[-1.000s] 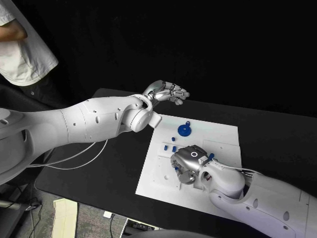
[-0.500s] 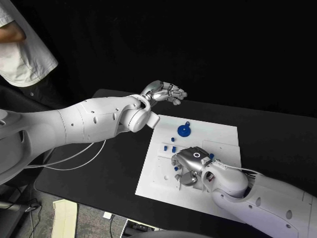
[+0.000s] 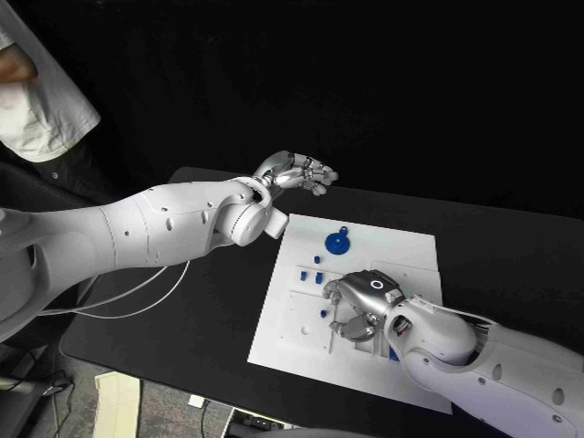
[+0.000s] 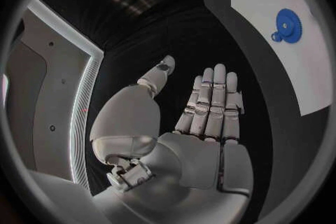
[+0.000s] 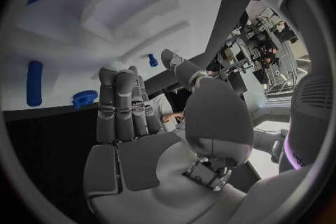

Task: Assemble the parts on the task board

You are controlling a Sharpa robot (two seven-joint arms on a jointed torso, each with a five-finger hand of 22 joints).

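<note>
The white task board [image 3: 411, 251] lies in the middle of the black table. A blue gear [image 3: 338, 242] [image 4: 287, 24] rests on its far left part, and small blue pieces [image 3: 319, 276] lie just nearer than the gear. My right hand [image 3: 358, 306] hovers low over the board's middle, fingers pointing down, and holds nothing. In the right wrist view its fingers [image 5: 119, 103] are straight, with a blue bar [image 5: 33, 83], a small blue gear [image 5: 84, 98] and a blue peg [image 5: 153, 60] beyond them. My left hand [image 3: 297, 172] [image 4: 203, 123] is raised past the board's far left corner, empty, palm flat.
A person in a white shirt [image 3: 15, 82] stands off the table's far left side, touching nothing. Black table [image 3: 516, 246] surrounds the board on the right and far side. Cables [image 3: 148, 283] hang under my left arm.
My right hand has crept a little toward the right side of the board. My left hand has drifted slightly left.
</note>
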